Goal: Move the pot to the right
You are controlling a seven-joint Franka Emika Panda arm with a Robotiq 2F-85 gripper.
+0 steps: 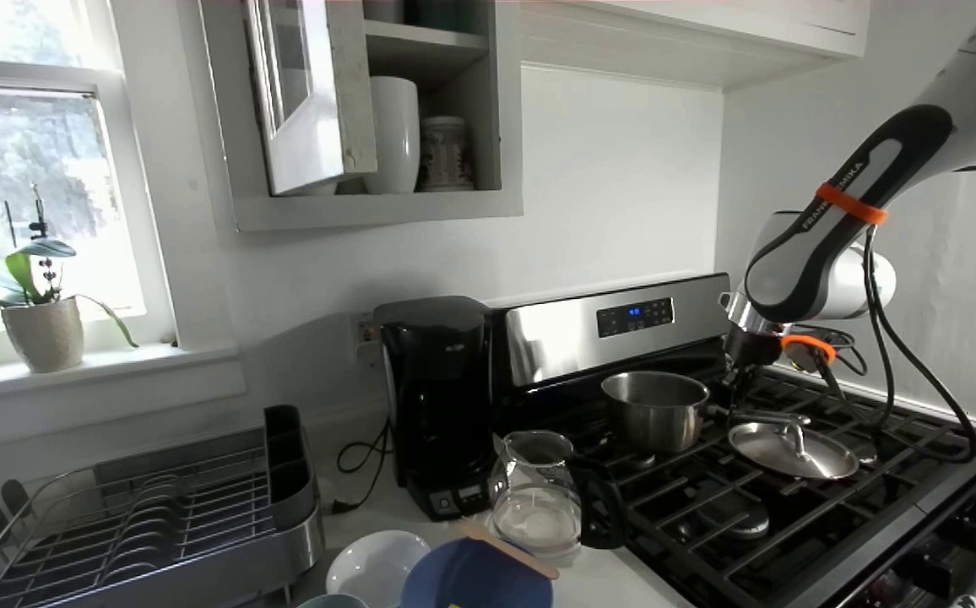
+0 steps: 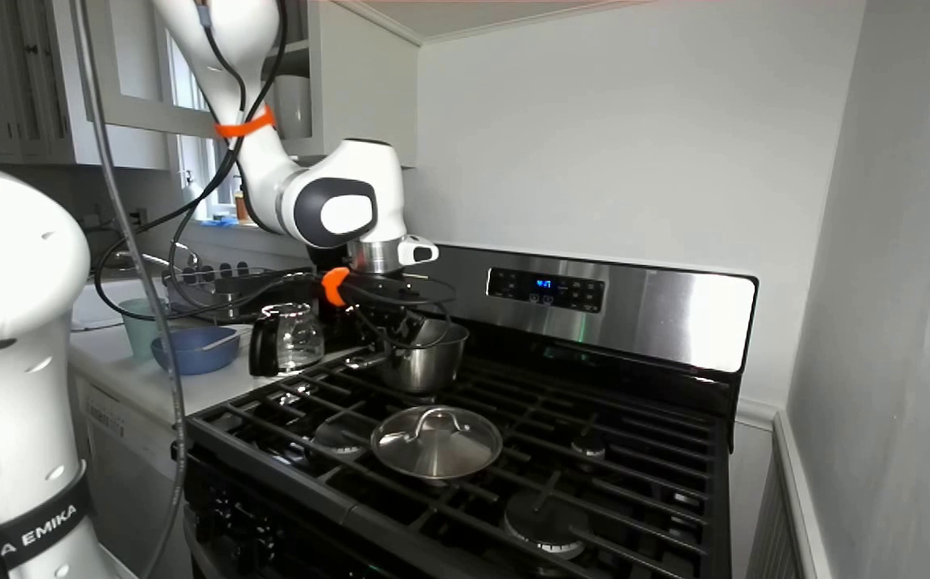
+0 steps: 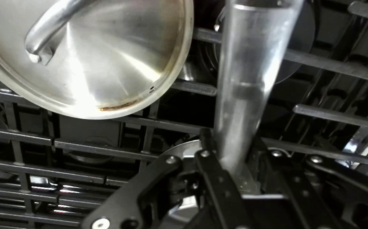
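Observation:
The pot (image 1: 655, 414) is shiny steel and deep-sided. It stands upright at the back of the stove on the coffee-maker side, and it also shows in an exterior view (image 2: 425, 366). Whether its base touches the grate is hard to tell. Its long handle (image 3: 246, 63) runs up between my fingers in the wrist view. My gripper (image 3: 233, 143) points down beside the pot, with a finger close against each side of the handle near the pot wall; it looks shut on it. The gripper also shows in an exterior view (image 1: 733, 380). The pot's body is mostly hidden in the wrist view.
A flat steel lid (image 2: 437, 442) with a loop handle lies on the grates (image 2: 618, 474) near the pot. A glass coffee jar (image 1: 539, 498) stands on the counter by the stove's edge, near the black coffee maker (image 1: 437, 405). The control panel (image 2: 545, 289) rises behind the pot.

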